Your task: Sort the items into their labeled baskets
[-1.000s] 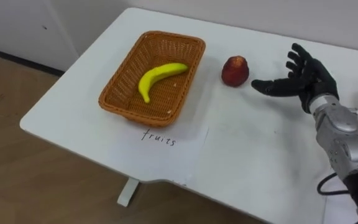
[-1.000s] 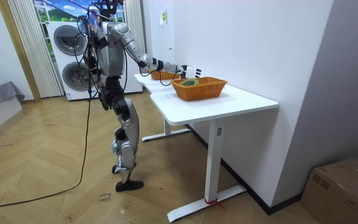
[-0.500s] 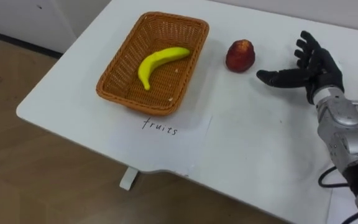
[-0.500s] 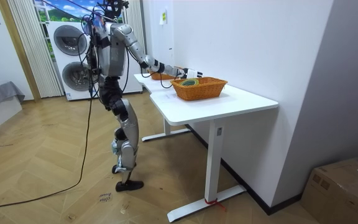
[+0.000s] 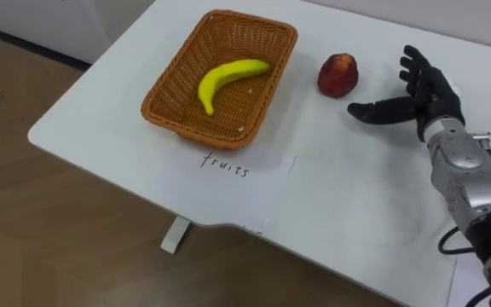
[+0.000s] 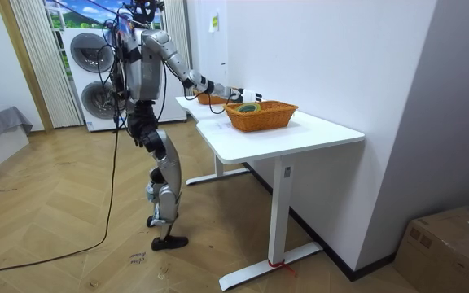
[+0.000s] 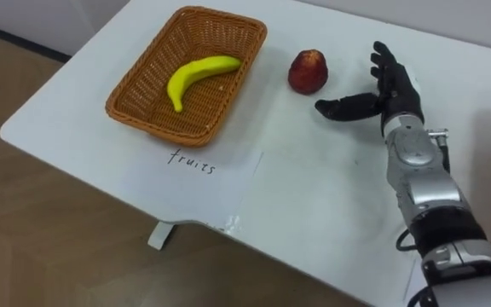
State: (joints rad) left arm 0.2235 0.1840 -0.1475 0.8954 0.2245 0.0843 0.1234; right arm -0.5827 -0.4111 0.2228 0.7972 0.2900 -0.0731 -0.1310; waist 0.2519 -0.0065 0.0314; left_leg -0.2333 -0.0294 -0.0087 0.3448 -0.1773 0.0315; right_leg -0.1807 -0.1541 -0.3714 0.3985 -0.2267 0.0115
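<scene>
Near table [image 5: 339,205] edge: view has shifted, objects unmoved. Right hand [image 5: 424,89] still hovers spread wide, empty; apple [image 5: 337,74] at its 10 o'clock, on the table, ungrasped. Basket [image 5: 164,115] at apple's 9 o'clock holds only banana [image 5: 228,78].

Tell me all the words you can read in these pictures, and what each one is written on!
"fruits": handwritten on the white sheet of paper, which lies just in front of the wicker basket.
Small white note on the wall in the room view: too small to read.
There is no other text that can be read.
</scene>
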